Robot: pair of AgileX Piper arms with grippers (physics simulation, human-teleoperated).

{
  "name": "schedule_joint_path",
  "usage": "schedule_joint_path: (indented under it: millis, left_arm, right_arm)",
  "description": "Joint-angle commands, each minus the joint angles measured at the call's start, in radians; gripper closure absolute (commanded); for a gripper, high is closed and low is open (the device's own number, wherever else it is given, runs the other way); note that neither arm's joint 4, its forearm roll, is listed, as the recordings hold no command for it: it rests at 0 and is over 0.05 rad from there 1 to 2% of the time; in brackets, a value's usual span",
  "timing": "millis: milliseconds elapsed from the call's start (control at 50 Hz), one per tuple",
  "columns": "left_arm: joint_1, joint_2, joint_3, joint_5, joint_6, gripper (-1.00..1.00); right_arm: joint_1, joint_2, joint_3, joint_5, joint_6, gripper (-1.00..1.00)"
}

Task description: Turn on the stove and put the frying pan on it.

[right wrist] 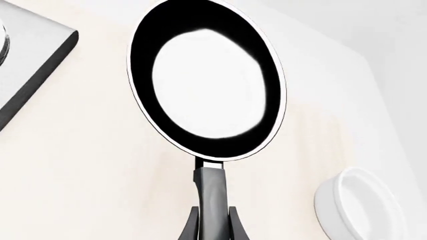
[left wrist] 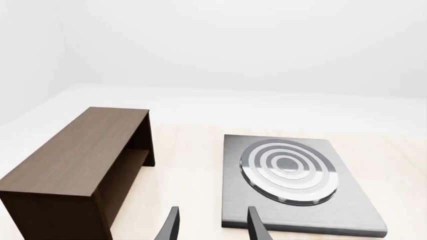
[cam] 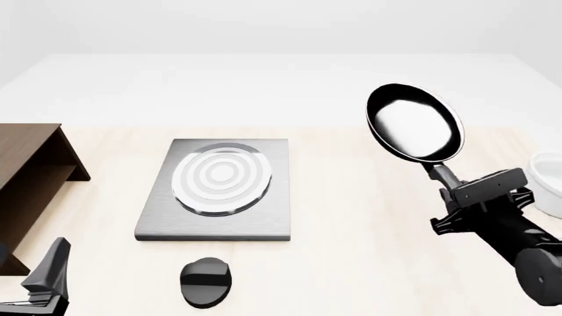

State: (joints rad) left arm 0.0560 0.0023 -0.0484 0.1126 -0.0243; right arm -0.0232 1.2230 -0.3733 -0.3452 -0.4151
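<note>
The stove (cam: 220, 210) is a grey metal slab with a ringed burner (cam: 221, 178) at the table's centre left; it also shows in the left wrist view (left wrist: 300, 200). Its black oval knob (cam: 207, 282) lies on the table in front of it. My right gripper (cam: 474, 197) is shut on the handle of the black frying pan (cam: 412, 122) and holds it in the air to the right of the stove. The right wrist view shows the pan (right wrist: 207, 80) and its handle (right wrist: 212, 192) between the fingers. My left gripper (left wrist: 212, 225) is open and empty, short of the stove's near left corner.
A dark brown wooden shelf (cam: 26, 178) stands at the table's left, also in the left wrist view (left wrist: 73, 165). A white bowl (cam: 549, 184) sits at the right edge, just right of the right gripper; it shows in the right wrist view (right wrist: 360, 210).
</note>
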Motion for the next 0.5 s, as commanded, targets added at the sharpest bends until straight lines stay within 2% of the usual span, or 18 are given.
schedule_joint_path:
  millis: [20, 100, 260, 400, 500]
  left_arm:
    - [-0.002, 0.0, 0.002, -0.002, -0.001, -1.0]
    - [-0.002, 0.0, -0.001, 0.0, -0.009, -1.0]
    - [-0.004, 0.001, -0.001, -0.005, -0.023, -1.0]
    - [-0.009, 0.001, -0.003, -0.004, -0.047, -1.0]
    - [-0.018, 0.002, 0.0, -0.009, -0.04, -1.0]
  right_arm:
    - [0.222, 0.008, -0.212, 0.171, -0.062, 1.0]
    - [0.315, 0.079, -0.272, 0.189, -0.065, 1.0]
    - [0.437, 0.244, -0.405, 0.205, -0.081, 1.0]
    - [0.502, 0.366, -0.524, 0.225, -0.12, 1.0]
    - [0.54, 0.432, -0.569, 0.222, -0.135, 1.0]
